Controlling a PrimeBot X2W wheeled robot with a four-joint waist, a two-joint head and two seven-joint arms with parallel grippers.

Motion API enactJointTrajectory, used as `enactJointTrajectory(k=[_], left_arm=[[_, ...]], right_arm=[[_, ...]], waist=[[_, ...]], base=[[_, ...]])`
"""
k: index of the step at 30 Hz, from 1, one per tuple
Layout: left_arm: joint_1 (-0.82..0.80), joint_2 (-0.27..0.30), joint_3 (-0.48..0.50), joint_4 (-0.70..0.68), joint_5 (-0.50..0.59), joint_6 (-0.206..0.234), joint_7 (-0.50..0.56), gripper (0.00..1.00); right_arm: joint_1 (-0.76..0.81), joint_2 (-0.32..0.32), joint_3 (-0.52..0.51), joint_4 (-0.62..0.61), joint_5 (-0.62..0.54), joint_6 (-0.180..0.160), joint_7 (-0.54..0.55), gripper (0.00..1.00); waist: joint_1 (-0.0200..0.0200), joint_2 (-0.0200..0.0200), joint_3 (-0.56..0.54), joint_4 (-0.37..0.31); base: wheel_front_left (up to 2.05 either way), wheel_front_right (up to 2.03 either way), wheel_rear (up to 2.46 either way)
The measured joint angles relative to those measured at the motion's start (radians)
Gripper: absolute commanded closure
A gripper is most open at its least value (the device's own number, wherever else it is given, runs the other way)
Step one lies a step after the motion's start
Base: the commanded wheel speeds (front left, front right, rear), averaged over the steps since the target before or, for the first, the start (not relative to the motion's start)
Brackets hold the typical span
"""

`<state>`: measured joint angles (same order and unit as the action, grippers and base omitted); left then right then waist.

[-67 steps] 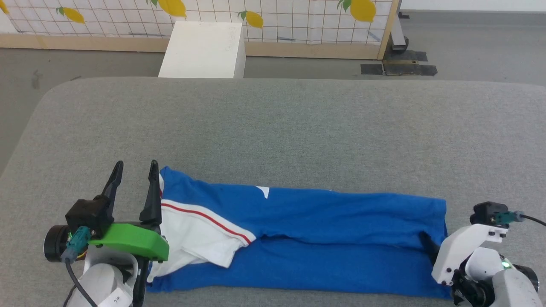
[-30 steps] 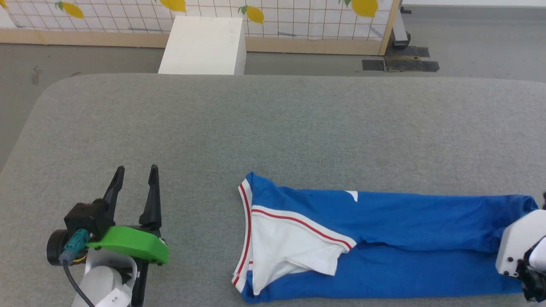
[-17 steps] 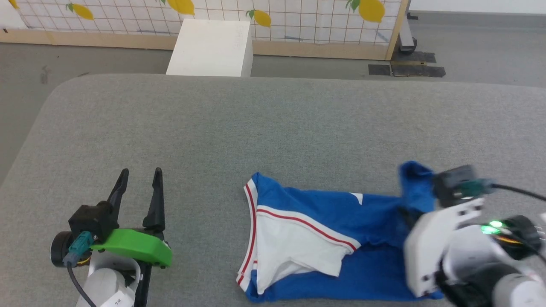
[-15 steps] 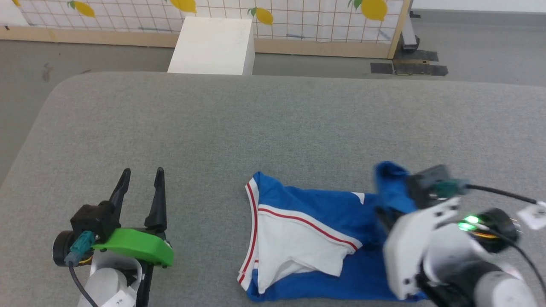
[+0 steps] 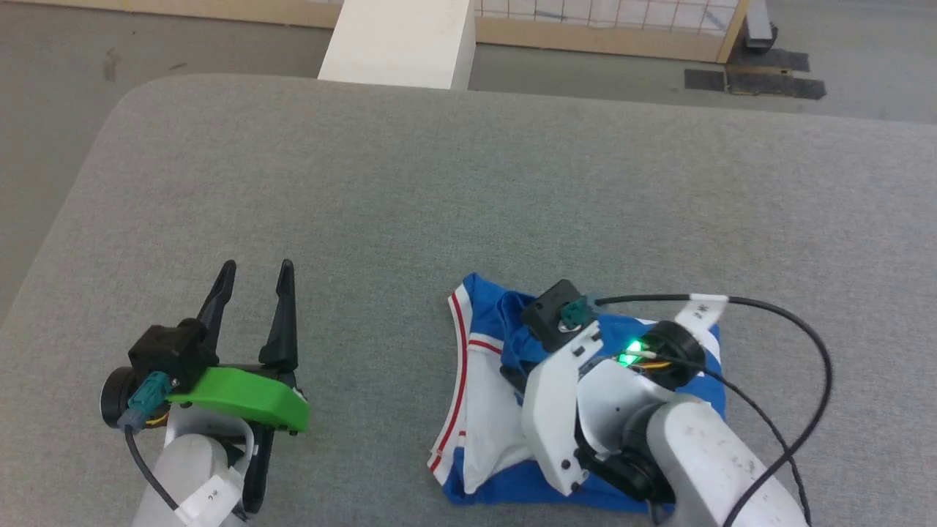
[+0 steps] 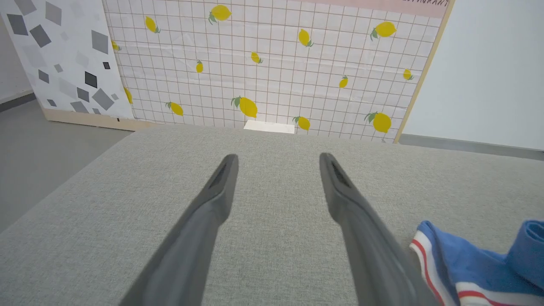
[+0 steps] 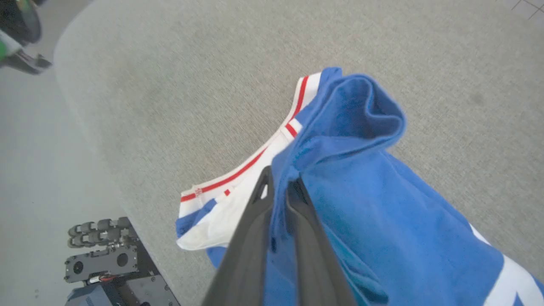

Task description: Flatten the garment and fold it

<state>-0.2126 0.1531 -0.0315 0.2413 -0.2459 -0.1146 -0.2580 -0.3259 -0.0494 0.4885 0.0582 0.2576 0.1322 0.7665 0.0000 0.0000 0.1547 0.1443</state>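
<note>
The garment [image 5: 476,417], bright blue with a white sleeve and red-and-white trim, lies doubled over near the table's front edge. My right gripper [image 7: 280,180] is shut on a bunched blue edge of the garment [image 7: 382,204], held lifted over its white-trimmed end. In the head view the right gripper [image 5: 510,375] sits over the cloth, fingers mostly hidden under the wrist. My left gripper [image 5: 256,267] hovers open above bare table left of the shirt, nothing between its fingers [image 6: 212,204]. The garment's trimmed corner [image 6: 467,272] shows at the left wrist view's lower right.
The grey padded table [image 5: 468,183] stretches wide behind and to both sides of the shirt. A white box [image 5: 399,36] stands on the floor past the far edge, before a lemon-patterned panel [image 6: 276,63]. A black cable [image 5: 798,329] loops off my right wrist.
My right gripper has carried the blue end of the garment from the far right leftward over the shirt, halving its length. The camera has tilted down. The left gripper stayed put.
</note>
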Motion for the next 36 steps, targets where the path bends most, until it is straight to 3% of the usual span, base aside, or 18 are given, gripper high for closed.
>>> enactJointTrajectory(k=[2,3,4,5,9,12,17,21,26,32,36], left_arm=[[-0.004,-0.002,0.002,0.001,0.001,0.000,0.000,0.00],[-0.005,-0.003,0.004,0.002,0.004,0.000,0.000,0.00],[-0.006,-0.003,0.006,0.003,0.008,-0.001,0.000,0.00],[-0.006,-0.004,0.007,0.004,0.010,-0.001,0.000,0.00],[-0.006,-0.009,0.014,0.008,0.016,-0.007,0.000,0.00],[-0.005,-0.012,0.018,0.011,0.017,-0.008,0.000,0.00],[-0.001,-0.016,0.025,0.011,0.018,-0.008,0.000,0.00],[0.012,-0.017,0.035,0.010,0.021,-0.008,0.000,0.00],[0.018,-0.017,0.042,0.007,0.025,-0.008,0.000,0.00],[0.024,-0.018,0.048,0.004,0.025,-0.008,0.000,0.00],[0.029,-0.018,0.047,0.007,0.025,-0.008,0.000,0.00]], right_arm=[[-0.024,0.000,0.021,0.065,0.020,0.000,-0.020,1.00],[-0.035,0.000,0.030,0.098,0.030,0.000,-0.032,0.95],[-0.045,-0.001,0.042,0.129,0.046,0.000,-0.034,0.59],[-0.051,-0.001,0.052,0.152,0.060,0.000,-0.034,0.00],[-0.063,-0.001,0.074,0.204,0.101,0.000,-0.062,0.00],[-0.064,0.000,0.066,0.184,0.130,0.000,-0.150,0.00],[-0.051,0.000,-0.016,0.060,0.185,0.000,-0.425,0.00],[0.018,0.001,-0.130,-0.039,0.144,0.000,-0.646,0.00],[0.150,0.000,-0.338,-0.110,0.061,0.000,-0.822,0.00],[0.260,-0.002,-0.489,-0.059,0.075,0.000,-0.854,0.00],[0.282,-0.001,-0.525,0.040,0.134,0.000,-0.776,0.00]], waist=[[0.0000,0.0000,0.009,0.007],[0.0000,0.0000,0.013,0.010],[0.0000,0.0000,0.016,0.013],[0.0000,0.0000,0.017,0.015],[0.0000,0.0000,0.014,0.015],[0.0000,0.0000,0.003,0.008],[0.0000,0.0000,-0.021,-0.009],[0.0000,0.0000,-0.040,-0.031],[0.0000,0.0000,-0.055,-0.060],[0.0000,0.0000,-0.066,-0.079],[0.0000,0.0001,-0.071,-0.081]], base=[[0.00,0.00,0.00],[0.00,0.00,0.00],[0.00,0.00,0.00],[0.00,0.00,0.00],[0.00,0.00,0.00],[0.00,0.00,0.00],[0.00,0.00,0.00],[0.00,0.00,0.00],[0.00,0.00,0.00],[0.00,0.00,0.00],[0.00,0.00,0.00]])
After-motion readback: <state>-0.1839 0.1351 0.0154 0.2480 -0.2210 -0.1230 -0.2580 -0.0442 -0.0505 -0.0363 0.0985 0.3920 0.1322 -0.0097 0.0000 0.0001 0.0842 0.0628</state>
